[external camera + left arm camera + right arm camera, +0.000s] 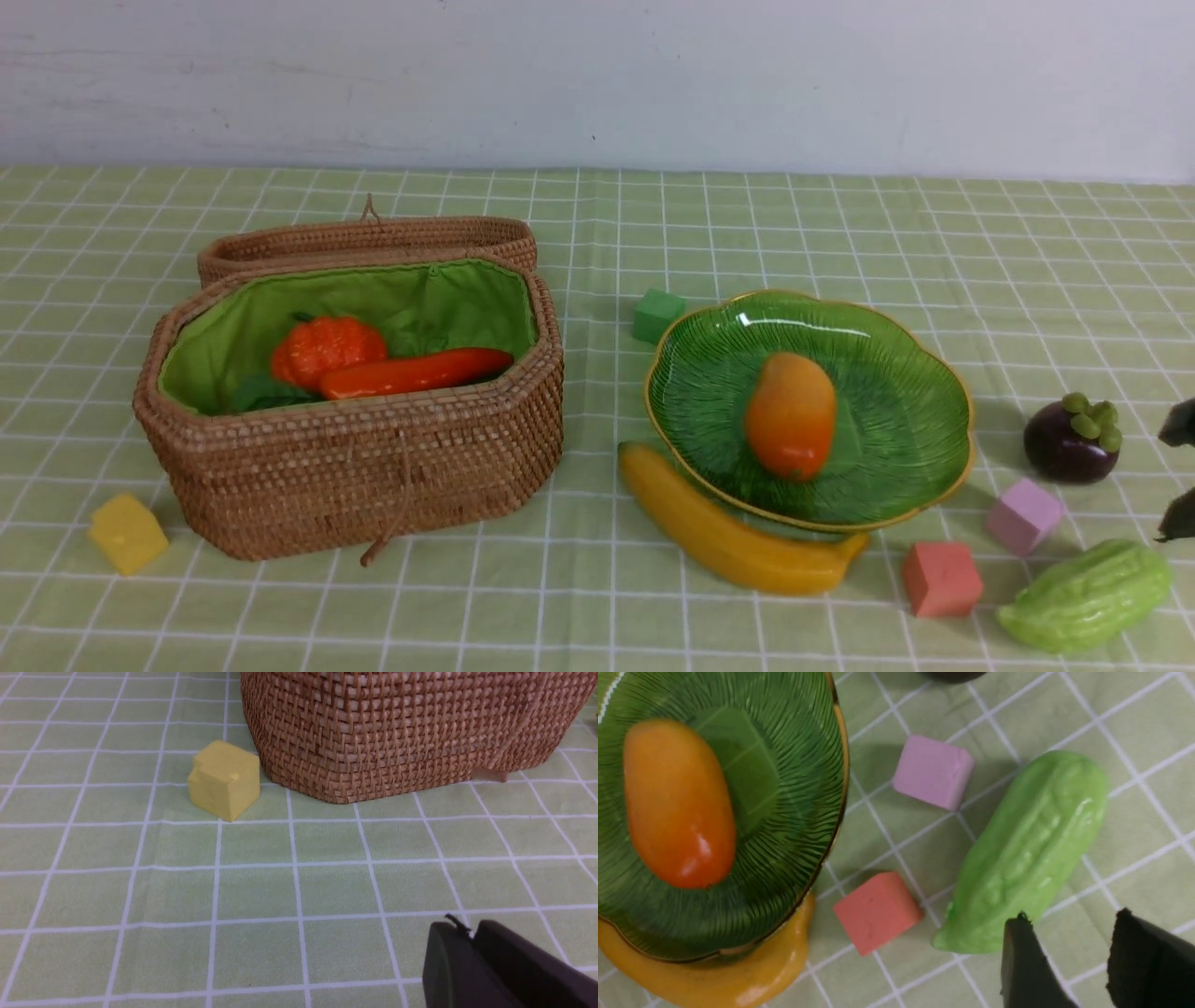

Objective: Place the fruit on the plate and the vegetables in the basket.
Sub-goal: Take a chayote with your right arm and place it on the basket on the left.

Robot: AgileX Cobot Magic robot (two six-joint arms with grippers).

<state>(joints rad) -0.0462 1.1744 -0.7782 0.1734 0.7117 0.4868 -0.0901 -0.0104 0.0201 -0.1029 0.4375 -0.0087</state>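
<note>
The octagonal woven basket [373, 476] stands on the left of the checked green tablecloth [840, 215], its hinged lid [373, 238] thrown back behind it. Inside, against the green lining, lie the ribbed orange pumpkin [322, 347] and the long red pepper [411, 371], with dark green leaves [266, 392] showing beside them; what the leaves belong to is hidden. The scalloped green glass plate [896, 373] sits to the right and holds the mango [790, 413] at its centre. The banana [728, 541] lies on the cloth along the plate's front, partly tucked under the rim. The mangosteen [1069, 443] rests on the cloth just right of the plate, and the pale-green bumpy gourd [1088, 593] lies nearer the front right. A pink cube [1025, 515] and a salmon cube [941, 579] sit between plate and gourd, a green cube [657, 315] behind the plate's left edge, a yellow cube [128, 534] by the basket's front left corner. The right gripper [1073, 933] hovers above the gourd's end, jaws parted and empty. The left gripper [472, 938] hangs low near the yellow cube, its fingers pressed together on nothing.
</note>
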